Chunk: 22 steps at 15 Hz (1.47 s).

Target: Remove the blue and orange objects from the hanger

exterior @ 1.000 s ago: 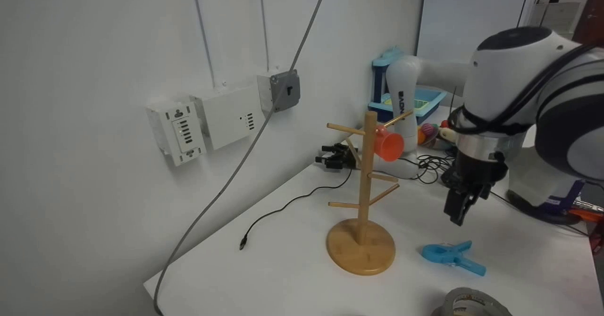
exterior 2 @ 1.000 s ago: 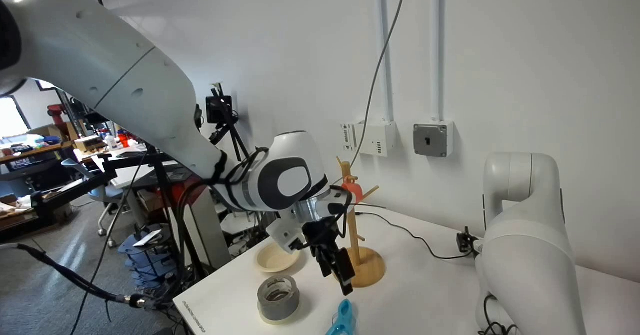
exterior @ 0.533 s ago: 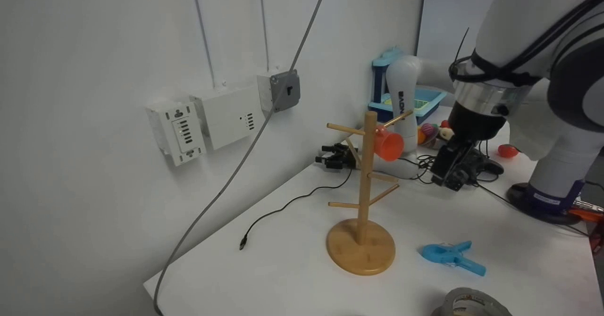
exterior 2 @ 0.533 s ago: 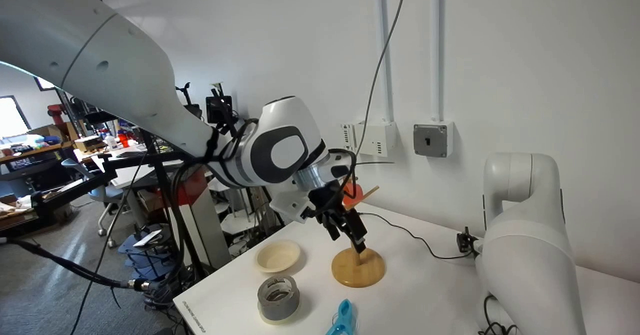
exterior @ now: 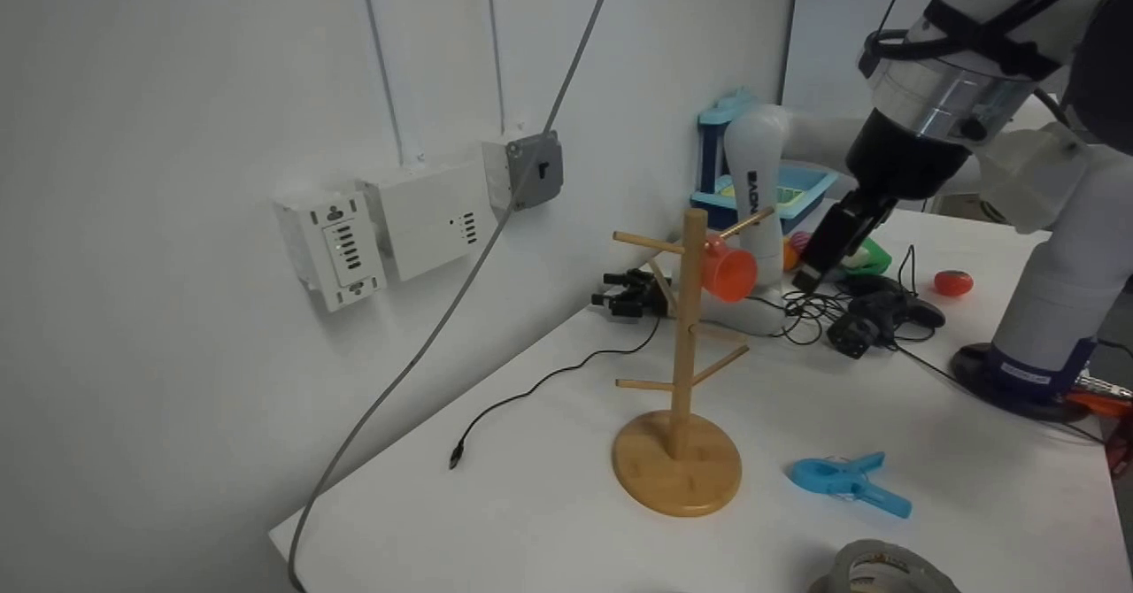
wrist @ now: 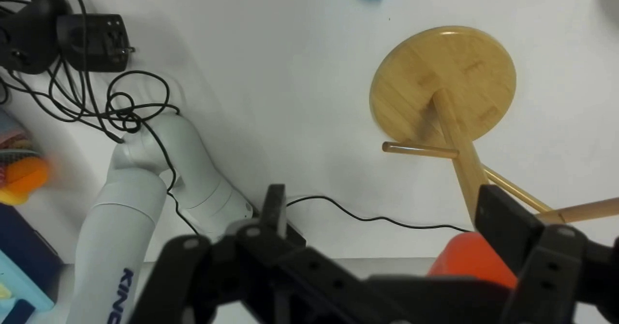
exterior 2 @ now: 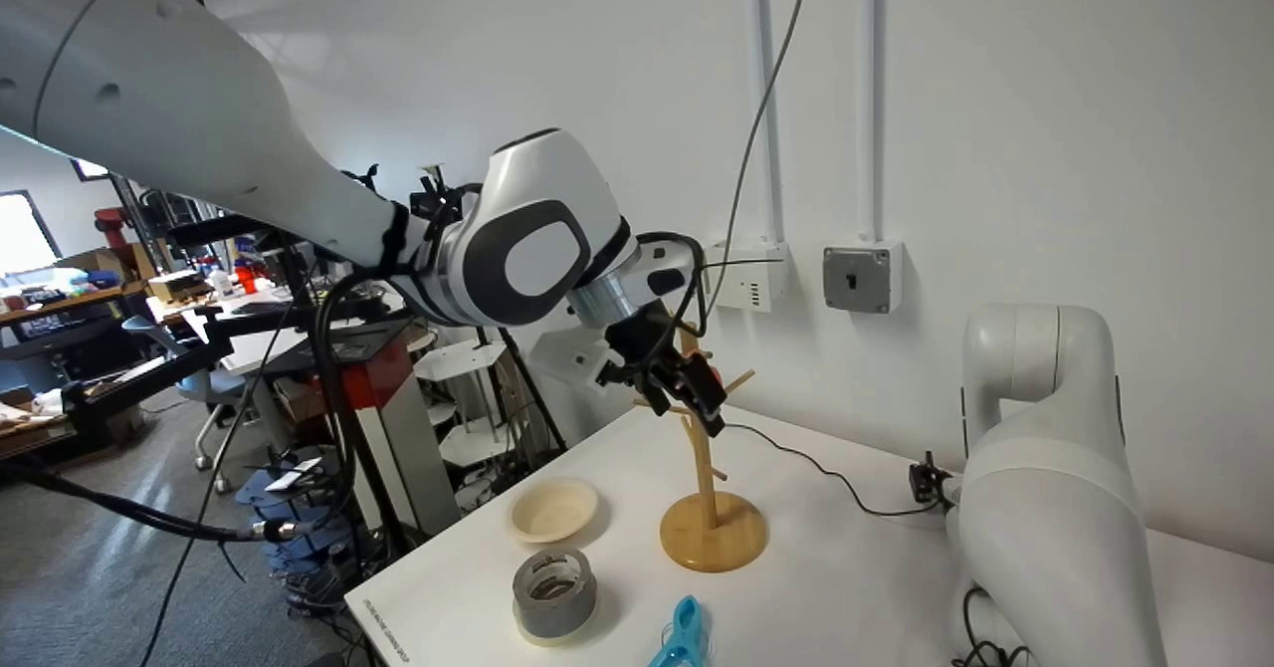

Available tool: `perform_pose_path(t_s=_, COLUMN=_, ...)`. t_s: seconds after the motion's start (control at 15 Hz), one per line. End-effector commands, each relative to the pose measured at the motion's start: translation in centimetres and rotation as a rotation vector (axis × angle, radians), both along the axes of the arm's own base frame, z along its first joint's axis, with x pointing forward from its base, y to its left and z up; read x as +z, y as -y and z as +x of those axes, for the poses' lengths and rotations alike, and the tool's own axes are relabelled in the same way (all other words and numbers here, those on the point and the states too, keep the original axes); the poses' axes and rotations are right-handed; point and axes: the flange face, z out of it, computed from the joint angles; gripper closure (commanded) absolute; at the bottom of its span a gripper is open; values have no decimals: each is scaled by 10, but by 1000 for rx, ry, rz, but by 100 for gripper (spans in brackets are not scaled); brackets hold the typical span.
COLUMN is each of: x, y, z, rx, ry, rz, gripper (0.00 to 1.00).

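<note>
The wooden hanger stands upright on the white table; its round base shows in the wrist view. The orange cup hangs on an upper peg. In the wrist view the cup is partly hidden behind my right-hand finger. The blue clamp lies flat on the table, off the hanger, and also shows in an exterior view. My gripper is open with nothing between its fingers. It is raised near cup height and tilted; in an exterior view the gripper mostly covers the cup.
A grey tape roll and a pale bowl are on the table. Another white arm stands near the wall. Black cables and a plug lie near it. A thin black cable runs along the wall side.
My gripper has risen from low above the clamp to about the cup's height and tilted. The hanger, cup and clamp have not moved.
</note>
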Motion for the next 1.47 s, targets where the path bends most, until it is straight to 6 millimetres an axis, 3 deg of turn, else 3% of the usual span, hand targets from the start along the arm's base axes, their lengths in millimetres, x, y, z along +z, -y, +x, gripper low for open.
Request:
perform_pose_path(t_s=0.0, x=1, y=1, z=-1, rx=1, ry=0, rz=1, gripper=0)
perform_pose_path(t_s=0.53, x=-1, y=0, z=-1, rx=-2, ry=32, rz=-30, gripper=0)
perform_pose_path(t_s=0.93, x=1, y=-13, z=4, rx=31, ry=174, rz=-89, gripper=0)
perform_pose_path(t_s=1.4, x=-6, y=-20, z=2, rx=48, ry=201, rz=-58, gripper=0)
